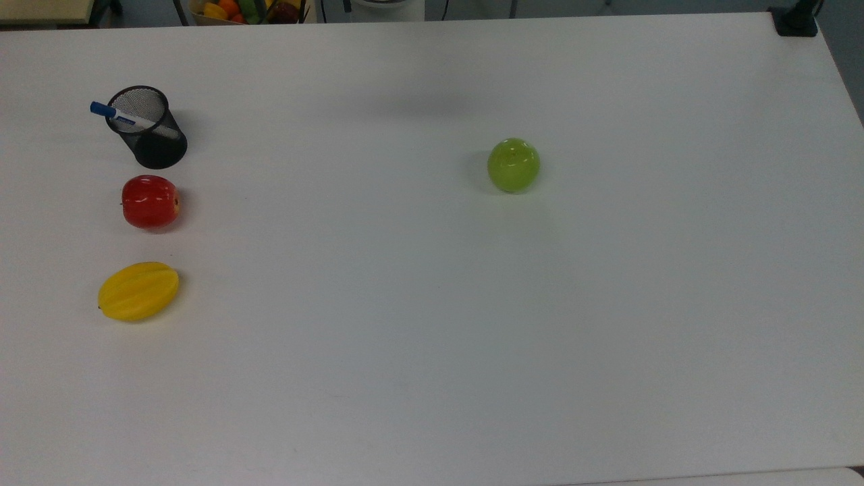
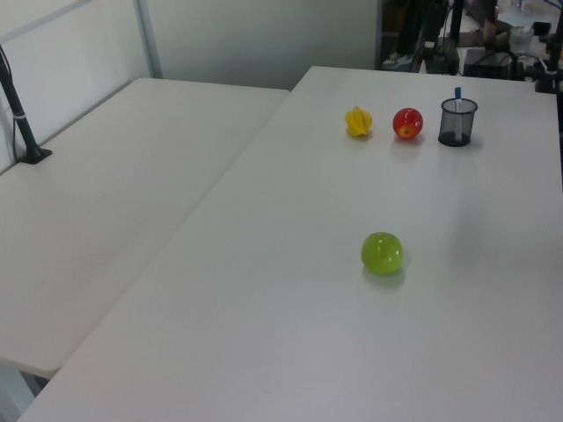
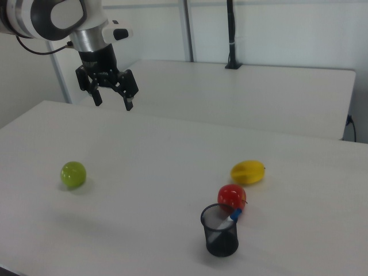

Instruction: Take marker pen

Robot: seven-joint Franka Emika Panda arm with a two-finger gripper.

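Observation:
The marker pen (image 1: 128, 119), white with a blue cap, stands tilted in a black mesh cup (image 1: 148, 128) at the top view's left; its blue cap (image 2: 457, 92) pokes above the cup's rim in the left view, and it leans toward the red apple in the right view (image 3: 231, 218). My gripper (image 3: 113, 101) hangs open and empty high above the table at the right view's upper left, far from the cup (image 3: 219, 230).
A red apple (image 1: 150, 201) and a yellow ribbed fruit (image 1: 138, 291) lie in a row below the cup in the top view. A green apple (image 1: 514, 165) sits alone mid-table. A black post (image 3: 231, 34) stands on the neighbouring table.

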